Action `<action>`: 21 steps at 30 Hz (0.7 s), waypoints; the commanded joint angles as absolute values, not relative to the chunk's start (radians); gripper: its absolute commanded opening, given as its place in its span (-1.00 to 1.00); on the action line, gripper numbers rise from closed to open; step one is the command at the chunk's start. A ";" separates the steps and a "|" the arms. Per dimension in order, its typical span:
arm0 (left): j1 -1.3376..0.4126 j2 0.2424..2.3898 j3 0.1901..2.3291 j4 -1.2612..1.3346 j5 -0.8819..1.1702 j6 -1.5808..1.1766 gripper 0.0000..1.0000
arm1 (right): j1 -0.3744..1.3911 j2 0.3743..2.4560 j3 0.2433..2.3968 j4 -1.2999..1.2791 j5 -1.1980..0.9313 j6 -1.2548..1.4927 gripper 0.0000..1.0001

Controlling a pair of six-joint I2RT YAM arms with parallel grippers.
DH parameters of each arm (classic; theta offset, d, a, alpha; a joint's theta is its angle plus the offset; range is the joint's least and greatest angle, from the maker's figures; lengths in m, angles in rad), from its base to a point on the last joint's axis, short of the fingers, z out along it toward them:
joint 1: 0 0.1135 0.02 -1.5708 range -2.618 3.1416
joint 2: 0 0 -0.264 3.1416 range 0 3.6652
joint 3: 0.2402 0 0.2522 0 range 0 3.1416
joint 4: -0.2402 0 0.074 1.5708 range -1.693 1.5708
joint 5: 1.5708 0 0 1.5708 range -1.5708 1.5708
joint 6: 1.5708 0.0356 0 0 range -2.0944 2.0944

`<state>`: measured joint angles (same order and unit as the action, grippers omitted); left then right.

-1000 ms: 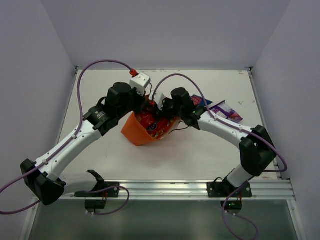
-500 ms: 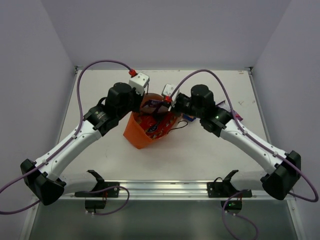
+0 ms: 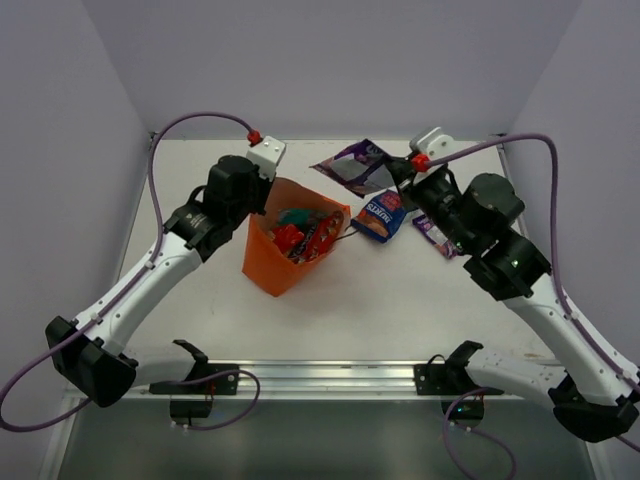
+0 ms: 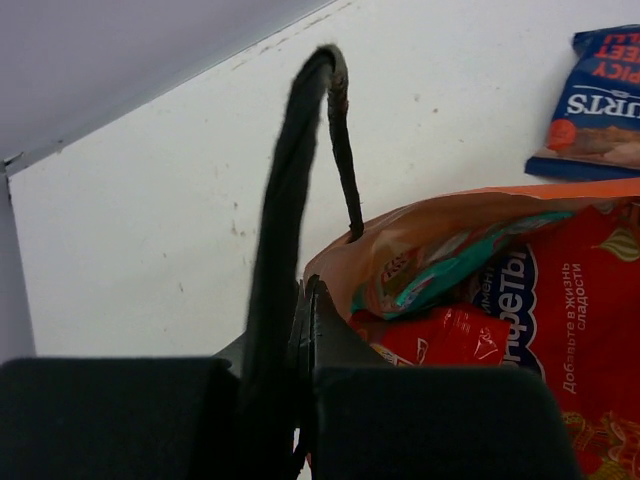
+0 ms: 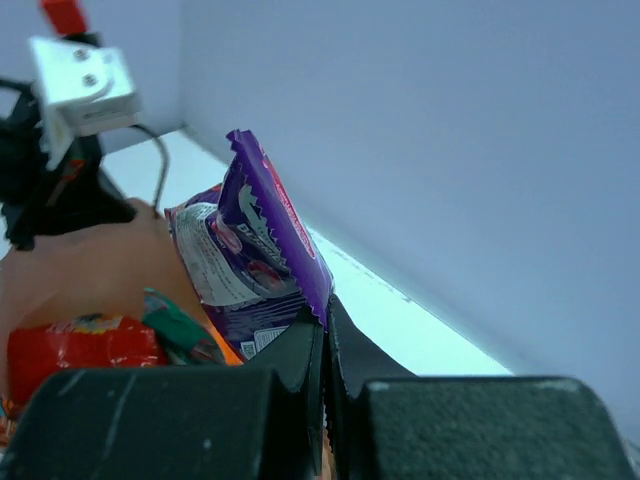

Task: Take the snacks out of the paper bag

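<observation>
Purple packet (image 3: 352, 167) hangs pinched by one corner in the right claw (image 3: 400, 172), its long side running left from the claw, up near the bench's (image 3: 400, 310) far edge. Paper bag (image 3: 272, 262) sits mid-bench with the left claw (image 3: 265, 190) clamped on its rim. Looks like open bench underneath to drop it on, next to the blue-and-red packet (image 3: 383, 215).

White tabletop (image 3: 400, 300) between plain lavender walls (image 3: 330, 60), metal rail (image 3: 330, 378) along near edge
</observation>
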<state>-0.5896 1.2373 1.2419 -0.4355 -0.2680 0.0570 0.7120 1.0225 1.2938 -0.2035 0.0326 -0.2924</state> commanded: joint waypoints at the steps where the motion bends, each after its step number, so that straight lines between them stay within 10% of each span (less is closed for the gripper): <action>1: -0.517 1.209 1.330 -0.206 -0.316 0.138 -1.00 | 0.707 0.968 1.359 -0.241 0.327 -0.158 -1.00; 10: -0.430 1.288 1.446 -0.176 -0.275 0.251 -1.00 | 0.683 0.813 1.132 -0.363 0.453 0.124 -1.00; 21: -0.426 1.223 1.283 -0.134 -0.088 0.330 -1.00 | 0.684 0.871 0.802 -0.276 -0.038 0.348 -1.00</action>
<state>-0.4210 1.3243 1.3094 -0.3790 -0.1799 0.2817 0.6815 0.8543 0.8459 -0.3973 0.1638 0.2344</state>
